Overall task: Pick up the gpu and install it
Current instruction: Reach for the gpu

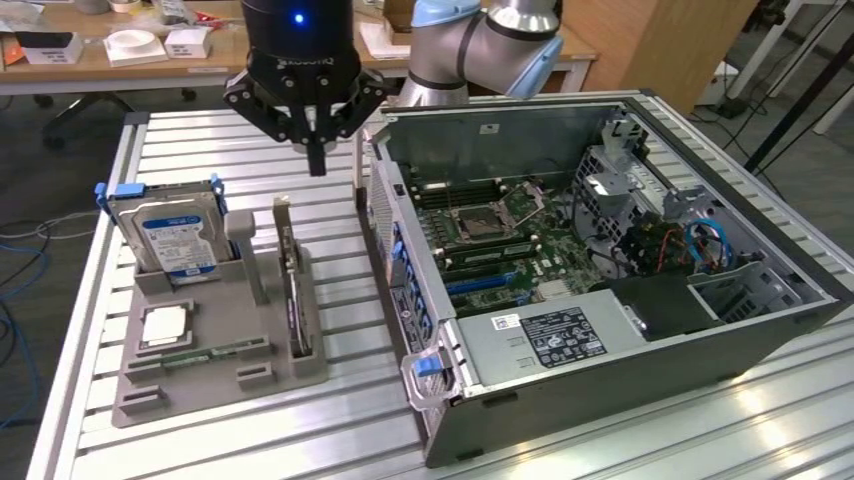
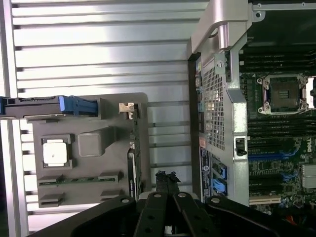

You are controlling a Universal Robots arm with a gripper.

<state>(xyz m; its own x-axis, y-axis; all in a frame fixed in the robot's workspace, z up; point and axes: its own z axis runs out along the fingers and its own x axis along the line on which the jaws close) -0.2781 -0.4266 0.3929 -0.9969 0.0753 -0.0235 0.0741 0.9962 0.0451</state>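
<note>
Slatted metal table [image 1: 347, 420], office desks behind.
- arm [image 1: 467, 40]: rises behind the open computer case [image 1: 494, 125], wrist vertical.
- gripper [image 1: 316, 160]: points straight down, fingers pressed together on nothing, high between case and grey tray [image 1: 200, 375].
- gpu [image 1: 296, 290]: stands on its long edge in a tray slot, long axis parallel to the case side, bracket end toward the hard drive [image 1: 171, 235].

Exterior view: card nearly edge-on. Wrist view: thin top edge, processor chip [image 2: 53, 152] from above.
</note>
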